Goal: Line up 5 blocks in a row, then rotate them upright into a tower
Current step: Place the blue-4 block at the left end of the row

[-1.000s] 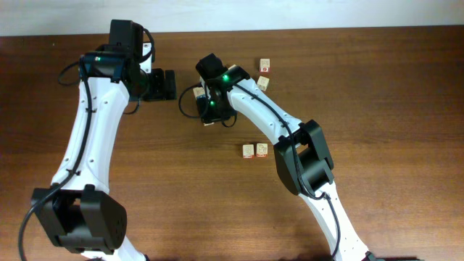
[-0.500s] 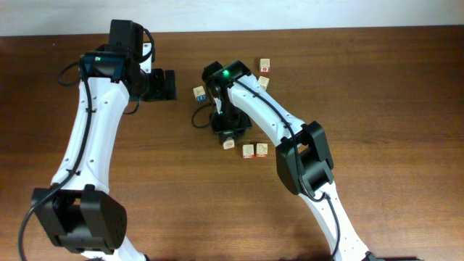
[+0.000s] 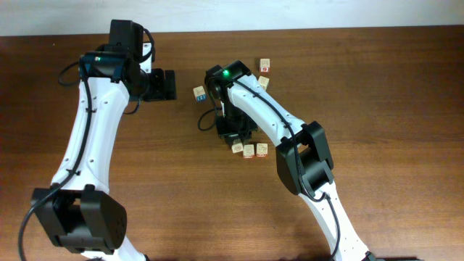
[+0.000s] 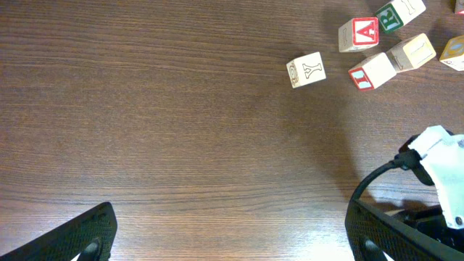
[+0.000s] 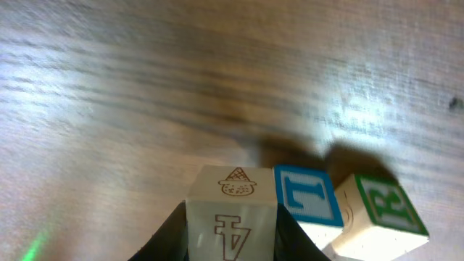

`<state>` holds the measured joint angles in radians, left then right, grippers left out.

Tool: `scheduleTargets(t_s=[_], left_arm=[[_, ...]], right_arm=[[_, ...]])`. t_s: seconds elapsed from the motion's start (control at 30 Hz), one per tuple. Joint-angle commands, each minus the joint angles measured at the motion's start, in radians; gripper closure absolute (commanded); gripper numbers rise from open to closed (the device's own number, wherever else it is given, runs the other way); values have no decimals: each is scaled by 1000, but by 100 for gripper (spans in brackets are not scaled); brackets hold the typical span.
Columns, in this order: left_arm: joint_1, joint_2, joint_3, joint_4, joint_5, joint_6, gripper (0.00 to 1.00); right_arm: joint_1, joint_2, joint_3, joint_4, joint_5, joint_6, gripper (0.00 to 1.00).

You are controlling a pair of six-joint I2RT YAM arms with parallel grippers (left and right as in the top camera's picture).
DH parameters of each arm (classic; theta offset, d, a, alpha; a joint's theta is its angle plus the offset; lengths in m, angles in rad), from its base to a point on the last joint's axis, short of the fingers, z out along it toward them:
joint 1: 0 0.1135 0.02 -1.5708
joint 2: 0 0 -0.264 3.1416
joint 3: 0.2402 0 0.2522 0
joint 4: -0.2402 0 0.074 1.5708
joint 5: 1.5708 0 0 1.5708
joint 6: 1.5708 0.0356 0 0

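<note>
Right gripper (image 5: 230, 238) pinching a pale block (image 5: 232, 192) — just left of blue T block (image 5: 308, 197), green R block (image 5: 382, 208), left gripper (image 4: 232, 239) wide open.

Of the right gripper (image 5: 230, 243) only dark slivers of its fingers (image 5: 168, 238) showed at the wrist view's bottom edge, which also cut off the held block (image 5: 232, 214) between them. The left gripper (image 4: 232, 235) had its fingers (image 4: 72, 235) cropped at its view's lower corners. From overhead, the prints on the blocks (image 3: 249, 150) were too small to read.
</note>
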<state>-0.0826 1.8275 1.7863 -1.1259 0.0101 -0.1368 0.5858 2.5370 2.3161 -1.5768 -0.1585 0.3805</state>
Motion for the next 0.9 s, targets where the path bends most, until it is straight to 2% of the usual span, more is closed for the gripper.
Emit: scheduleTargets(t_s=[0.0, 0.3, 0.37, 0.7, 0.87], left_arm=[[0, 3, 22, -2, -7, -13, 1], [0, 3, 22, -2, -8, -13, 1], [0, 3, 22, -2, -7, -13, 1], [0, 3, 22, -2, -7, -13, 1], [0, 3, 22, -2, -7, -13, 1]], right_arm=[[5, -12, 10, -8, 12, 21, 75], [31, -12, 10, -14, 16, 21, 75], [31, -12, 10, -17, 16, 21, 70], [35, -12, 4, -24, 13, 21, 69], [37, -12, 4, -21, 13, 21, 61]])
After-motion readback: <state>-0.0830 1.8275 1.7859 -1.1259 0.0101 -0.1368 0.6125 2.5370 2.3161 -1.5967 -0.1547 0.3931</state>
